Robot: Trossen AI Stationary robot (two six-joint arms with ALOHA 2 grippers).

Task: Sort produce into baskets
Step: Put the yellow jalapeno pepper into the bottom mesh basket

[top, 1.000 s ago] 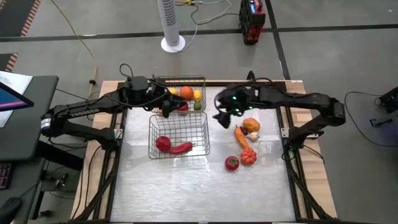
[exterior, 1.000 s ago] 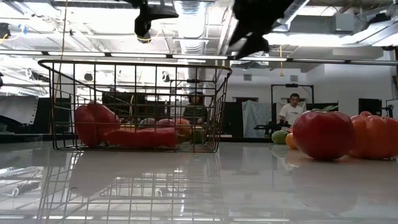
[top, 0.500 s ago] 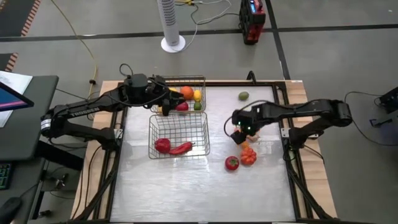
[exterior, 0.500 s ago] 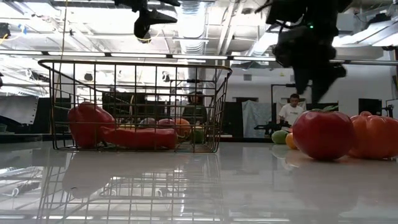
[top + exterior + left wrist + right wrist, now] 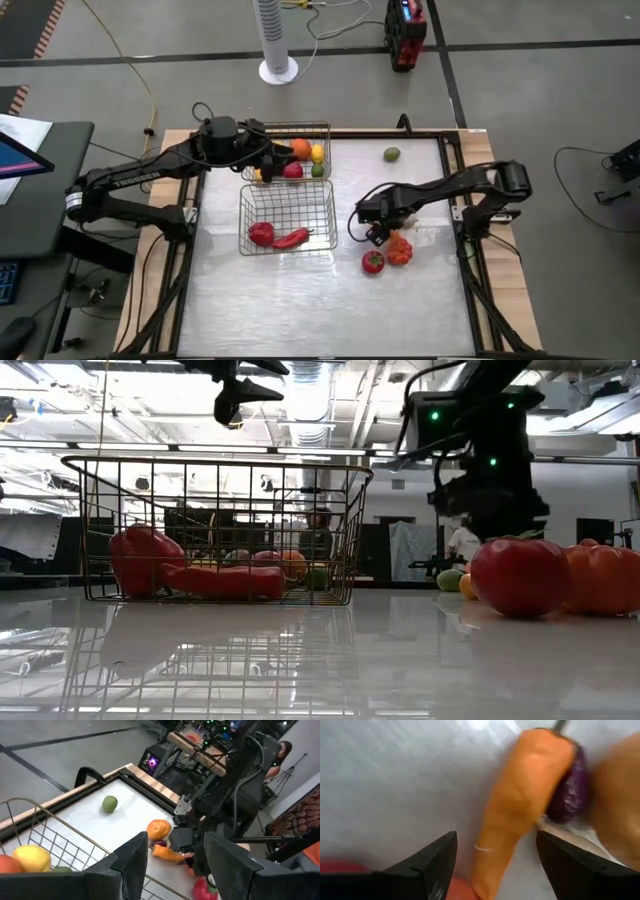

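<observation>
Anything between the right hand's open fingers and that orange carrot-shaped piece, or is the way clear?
Not clear. In the right wrist view the right hand is open with a red-orange piece and a pale one between its fingers and the orange carrot-shaped piece, a purple piece beside it.

My two arms are dark, almost black, built of slim jointed segments with thin black cables looping off them. My left arm (image 5: pixel 140 176) carries pale lettering along its forearm. Green indicator lights glow on my right wrist housing (image 5: pixel 470 430). My right gripper (image 5: pixel 492 865) has two broad, dark, wedge-shaped fingers (image 5: pixel 432 865) with smooth matte faces
</observation>
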